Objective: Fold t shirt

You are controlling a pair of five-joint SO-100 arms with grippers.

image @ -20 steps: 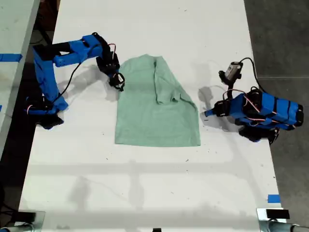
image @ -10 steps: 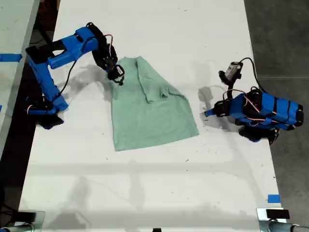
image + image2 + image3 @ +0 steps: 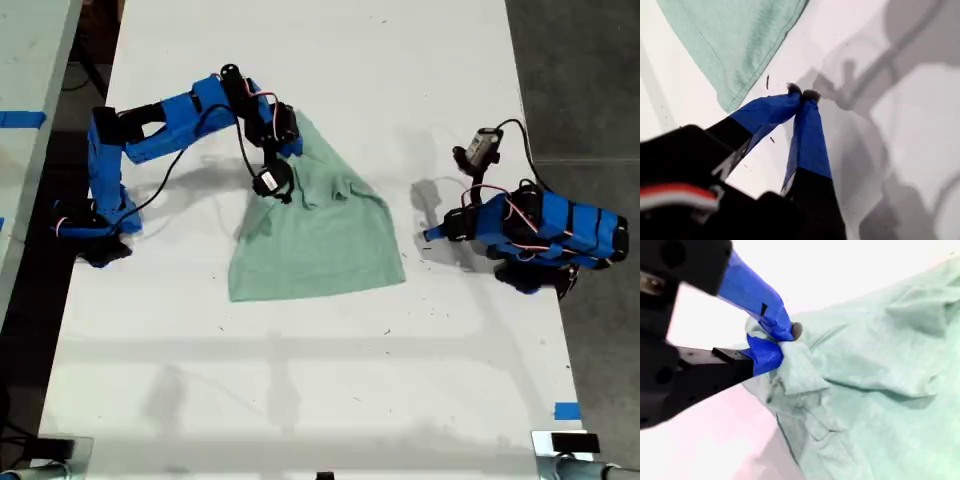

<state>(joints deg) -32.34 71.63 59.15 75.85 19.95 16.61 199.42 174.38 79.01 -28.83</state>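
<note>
Mint-green t shirt (image 3: 320, 235) lying on the white worktop (image 3: 300, 400), roughly between the two blue arms, partly folded already: one sleeve turned in across the chest, bottom hem flat and spread toward the near edge of the worktop.

Second gripper (image 3: 774, 342) pinched shut on a bunched fold of the t shirt near the collar and shoulder, cloth gathered thick between the fingers (image 3: 760, 295), the held edge lifted above the rest of the t shirt. In the exterior view, the same gripper (image 3: 272, 183) poised over the upper part of the t shirt.

First gripper (image 3: 802, 95) closed on nothing, tips touching, just beside a hem corner of the t shirt (image 3: 740, 45) and hanging over bare worktop. In the exterior view, that arm (image 3: 535, 230) folded down beside the t shirt, apart from it.

Step in hand, by the look of it: carrying the held shoulder across the t shirt to lay the second side fold. For a clean result:
- Keep the grip firm; a bunched hold can slip layer by layer.
- Travel low and steady across the t shirt, so the hem stays put rather than dragging askew.
- Aim for the carried edge to land parallel with the fold already made.
- Lower onto the t shirt before letting go, then draw clear without snagging.
</note>
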